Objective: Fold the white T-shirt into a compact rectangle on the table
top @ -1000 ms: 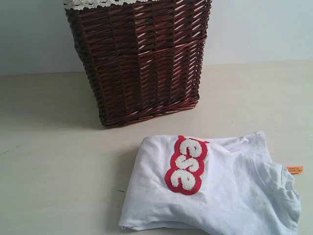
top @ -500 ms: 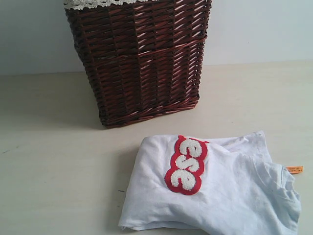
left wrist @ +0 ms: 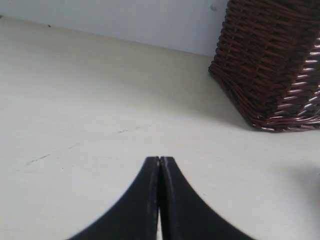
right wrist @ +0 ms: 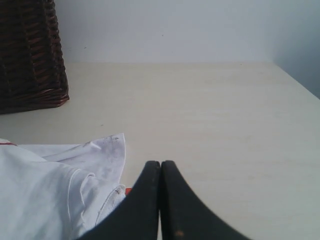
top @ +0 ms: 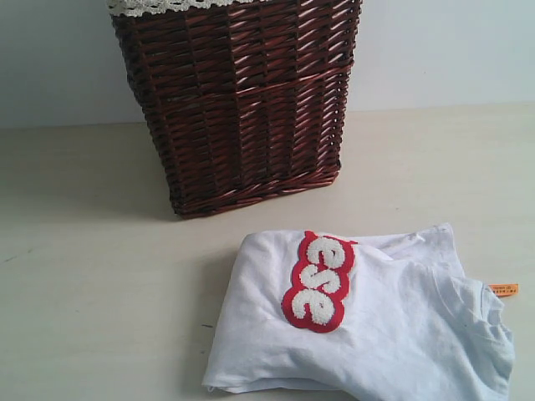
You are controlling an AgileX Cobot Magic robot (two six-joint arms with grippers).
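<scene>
almost done. shows the white t-shirt (top: 376, 334) folded small but lumpy on the table (top: 100, 292), near the basket (top: 242, 100). needs neater edges. shows left claw (left wrist: 159, 160) and right claw (right wrist: 160, 164) shut tight, holding nothing.

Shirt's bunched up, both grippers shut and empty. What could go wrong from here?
1. The white T-shirt lies in uneven layers, with collar and sleeve bunched by the orange neck tag. A pinch there may catch several layers and fold lopsided.
2. The right gripper is shut well above the table, back from the shirt. Lowering it onto the shirt before it opens would likely shove the cloth.
3. The wicker basket stands close behind the shirt, so a wide sweep might brush it.
</scene>
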